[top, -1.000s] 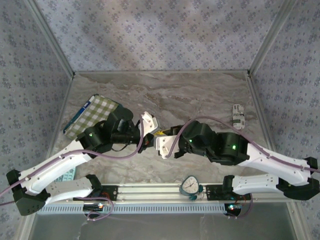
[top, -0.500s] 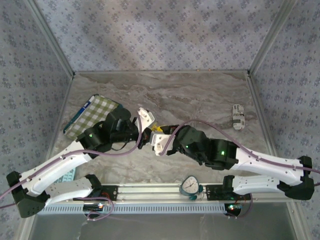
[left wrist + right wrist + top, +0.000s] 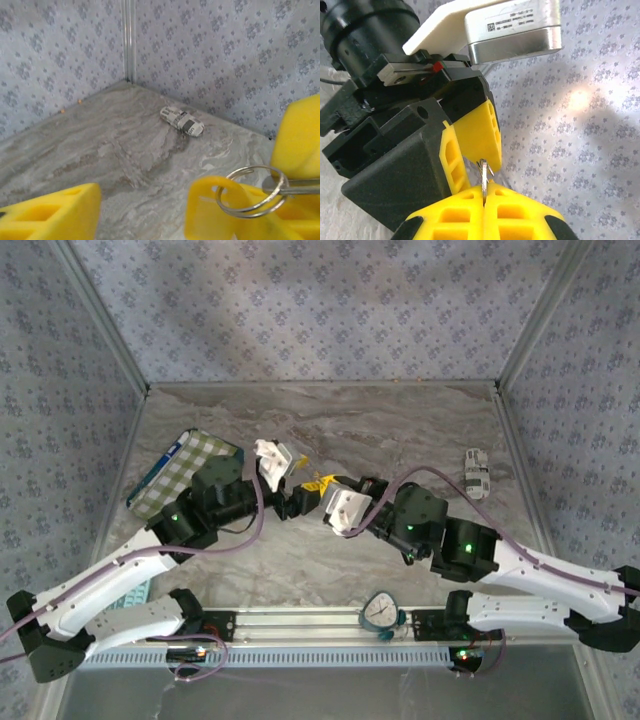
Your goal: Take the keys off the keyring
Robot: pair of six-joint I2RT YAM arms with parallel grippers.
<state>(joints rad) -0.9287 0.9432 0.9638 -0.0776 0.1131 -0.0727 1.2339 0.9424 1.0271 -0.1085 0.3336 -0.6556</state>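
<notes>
We see the right gripper (image 3: 483, 192) with its two yellow pads pressed flat together, a thin silvery strip of metal pinched in the seam at their tips. Just past those tips stands the left gripper (image 3: 150, 217). Its fingers (image 3: 50, 215) are set well apart with bare tabletop showing between them, and they hold nothing.

The keyring (image 3: 245, 213), a silvery split ring, hangs at the right-hand side of that gap, far from the left gripper's left-hand finger. It overlaps a smooth yellow shape there, and we cannot tell whether that shape is a finger or a key head.

Of the keys (image 3: 295, 186) we make out a flat silvery shaft. Its rounded end sits inside the ring, and the rest runs away to the right between yellow surfaces, so it looks like the strip the right gripper pinches.

Beyond the left gripper's fingers, a small black-and-white patterned object (image 3: 182, 121) lies on the marbled table (image 3: 100, 145), well apart from the ring.
</notes>
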